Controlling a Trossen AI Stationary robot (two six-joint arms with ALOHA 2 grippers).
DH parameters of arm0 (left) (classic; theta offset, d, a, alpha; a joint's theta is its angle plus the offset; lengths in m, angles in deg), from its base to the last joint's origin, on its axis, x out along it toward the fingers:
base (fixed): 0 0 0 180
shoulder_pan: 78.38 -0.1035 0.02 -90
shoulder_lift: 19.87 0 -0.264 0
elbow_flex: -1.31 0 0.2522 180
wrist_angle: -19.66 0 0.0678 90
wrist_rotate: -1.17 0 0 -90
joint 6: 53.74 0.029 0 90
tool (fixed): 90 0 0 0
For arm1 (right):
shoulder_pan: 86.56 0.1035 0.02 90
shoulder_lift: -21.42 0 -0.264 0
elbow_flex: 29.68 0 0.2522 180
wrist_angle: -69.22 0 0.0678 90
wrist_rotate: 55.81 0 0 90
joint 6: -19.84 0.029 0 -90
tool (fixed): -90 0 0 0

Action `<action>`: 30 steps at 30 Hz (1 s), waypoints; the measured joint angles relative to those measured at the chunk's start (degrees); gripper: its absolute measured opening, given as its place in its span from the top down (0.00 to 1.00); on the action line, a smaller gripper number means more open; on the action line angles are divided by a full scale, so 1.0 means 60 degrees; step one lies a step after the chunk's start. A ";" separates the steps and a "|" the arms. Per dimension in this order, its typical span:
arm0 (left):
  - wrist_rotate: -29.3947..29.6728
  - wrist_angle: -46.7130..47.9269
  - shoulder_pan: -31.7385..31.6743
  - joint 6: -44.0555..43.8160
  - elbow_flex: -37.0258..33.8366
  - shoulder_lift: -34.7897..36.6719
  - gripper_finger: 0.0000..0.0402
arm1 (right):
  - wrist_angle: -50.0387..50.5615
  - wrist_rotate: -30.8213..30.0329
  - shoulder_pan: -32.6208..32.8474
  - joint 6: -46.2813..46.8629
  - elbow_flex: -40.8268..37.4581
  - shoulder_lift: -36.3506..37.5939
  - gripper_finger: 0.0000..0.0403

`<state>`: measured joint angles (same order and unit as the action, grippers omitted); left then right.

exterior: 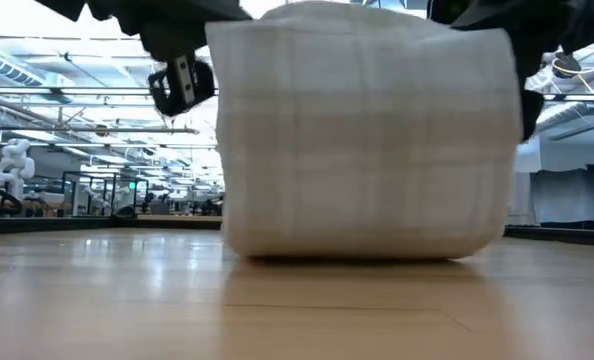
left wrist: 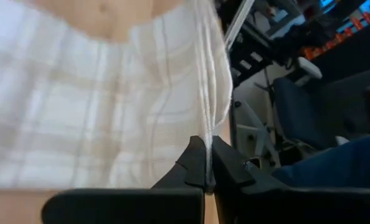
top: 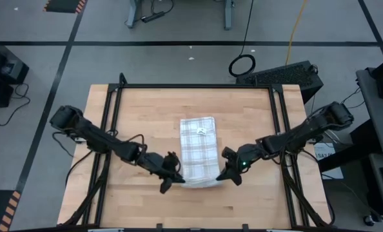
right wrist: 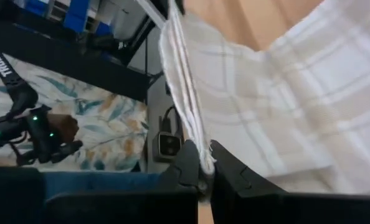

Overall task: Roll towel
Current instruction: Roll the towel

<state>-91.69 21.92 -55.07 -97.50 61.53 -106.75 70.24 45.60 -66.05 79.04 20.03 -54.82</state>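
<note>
Towel (top: 198,145): mid-table, near edge lifted | left gripper (left wrist: 207,177), right gripper (right wrist: 200,174): each pinching a near corner | Risk: uneven lift skews the roll.

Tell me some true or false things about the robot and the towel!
1. Both pincers are pinching the towel. True: the left pincer and right pincer each grip an edge.
2. The towel is plain blue. False: it is white with a tan check.
3. The towel lies on a wooden table. True.
4. The near end of the towel lies flat. False: that end is lifted off the table.
5. A cup stands beside the towel. False: no cup shows.
</note>
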 joint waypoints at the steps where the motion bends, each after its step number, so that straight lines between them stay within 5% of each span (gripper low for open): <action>1: 0.0027 -0.0113 0.0127 -0.0150 -0.0004 -0.0189 0.98 | -0.0017 -0.0001 0.0101 0.0089 0.0000 -0.0104 1.00; 12: 0.0131 -0.3057 0.0913 -0.1496 -0.0015 -0.2636 0.98 | -0.1187 0.0397 0.1258 0.0968 -0.0017 -0.1698 1.00; 30: 0.0187 -0.2498 0.0424 -0.2159 -0.0013 -0.3463 0.98 | -0.2581 0.1608 0.1017 0.1277 -0.0029 -0.3619 1.00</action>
<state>-90.56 6.93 -52.53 -110.45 61.45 -127.53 54.75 55.25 -59.95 86.71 19.85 -76.53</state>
